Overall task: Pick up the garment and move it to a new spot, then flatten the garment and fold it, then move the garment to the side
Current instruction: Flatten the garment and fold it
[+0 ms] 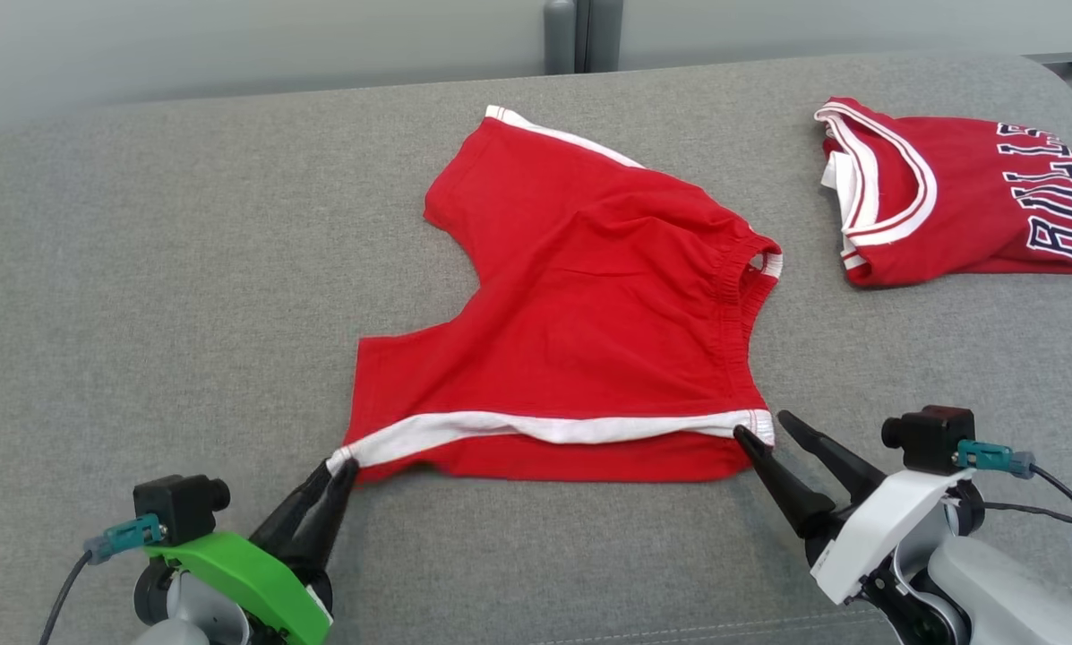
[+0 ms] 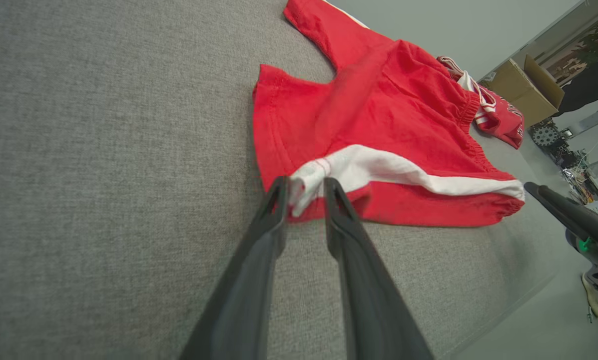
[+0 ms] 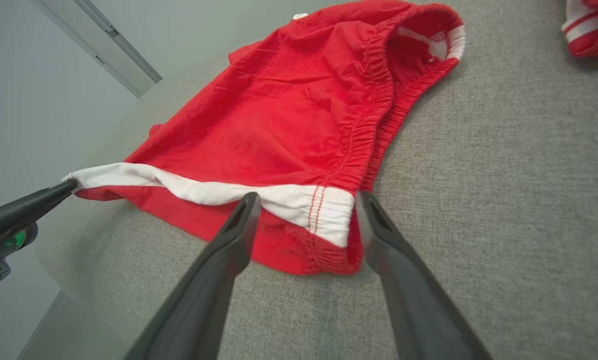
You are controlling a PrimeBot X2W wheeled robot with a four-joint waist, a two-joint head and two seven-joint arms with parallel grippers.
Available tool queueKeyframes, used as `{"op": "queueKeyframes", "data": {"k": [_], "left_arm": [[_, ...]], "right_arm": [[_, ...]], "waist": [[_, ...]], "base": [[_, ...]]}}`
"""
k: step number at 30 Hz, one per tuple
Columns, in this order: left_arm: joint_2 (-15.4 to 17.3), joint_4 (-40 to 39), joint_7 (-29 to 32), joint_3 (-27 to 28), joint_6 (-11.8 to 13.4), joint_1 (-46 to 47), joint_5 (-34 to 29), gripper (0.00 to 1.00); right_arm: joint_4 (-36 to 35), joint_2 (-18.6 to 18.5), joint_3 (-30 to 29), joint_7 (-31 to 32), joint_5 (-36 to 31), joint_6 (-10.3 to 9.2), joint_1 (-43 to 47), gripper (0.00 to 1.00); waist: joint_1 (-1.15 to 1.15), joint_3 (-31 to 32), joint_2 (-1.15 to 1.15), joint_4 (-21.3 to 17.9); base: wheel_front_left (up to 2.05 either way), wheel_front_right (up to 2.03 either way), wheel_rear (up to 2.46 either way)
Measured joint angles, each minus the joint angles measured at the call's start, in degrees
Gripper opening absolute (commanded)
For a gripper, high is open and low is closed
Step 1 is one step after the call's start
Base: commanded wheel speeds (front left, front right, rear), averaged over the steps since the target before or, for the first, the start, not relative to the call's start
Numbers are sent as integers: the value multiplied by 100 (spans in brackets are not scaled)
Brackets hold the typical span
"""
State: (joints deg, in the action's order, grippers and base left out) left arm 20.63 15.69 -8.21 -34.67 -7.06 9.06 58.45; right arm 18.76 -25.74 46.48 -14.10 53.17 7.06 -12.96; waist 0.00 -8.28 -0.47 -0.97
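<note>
Head view: red shorts (image 1: 589, 296) lay spread on grey upholstered surface (image 1: 186, 269), centre, near front edge. White stripe ran along near edge; elastic waistband faced right. Red jersey (image 1: 956, 197) lay well apart at far right.

Left wrist view: left gripper (image 2: 303, 187) stood slightly parted, with bunched white stripe corner between tips.

Right wrist view: right gripper (image 3: 306, 200) stood wide apart, gripping nothing, fingers straddling waistband corner where white stripe ended. Gathered waistband gaped open at far end.

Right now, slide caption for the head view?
Left gripper and open right gripper at near corners of red shorts; red jersey far right.
</note>
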Motion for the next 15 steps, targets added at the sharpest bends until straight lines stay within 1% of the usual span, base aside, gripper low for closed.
{"op": "queueKeyframes", "data": {"k": [5, 9, 13, 15], "left_arm": [[35, 11, -42, -109, 0, -116, -26, 100], [93, 48, -102, -118, 0, -260, -43, 100], [196, 49, -243, -36, 0, -271, -67, 100], [196, 30, -277, 0, 0, -271, -67, 100]], "right_arm": [[-132, -53, -58, 0, 26, 0, 120, 100], [-241, -126, -282, 0, 27, 0, 241, 100], [-371, -121, -565, 0, 27, 0, 380, 100], [-438, -105, -716, 0, 29, 0, 433, 100]], "waist": [[0, 28, 0, 8], [0, 64, 0, 15], [0, 99, 0, 26], [0, 113, 0, 30]], "base": [[0, 0, 0], [0, 0, 0], [0, 0, 0], [0, 0, 0]]}}
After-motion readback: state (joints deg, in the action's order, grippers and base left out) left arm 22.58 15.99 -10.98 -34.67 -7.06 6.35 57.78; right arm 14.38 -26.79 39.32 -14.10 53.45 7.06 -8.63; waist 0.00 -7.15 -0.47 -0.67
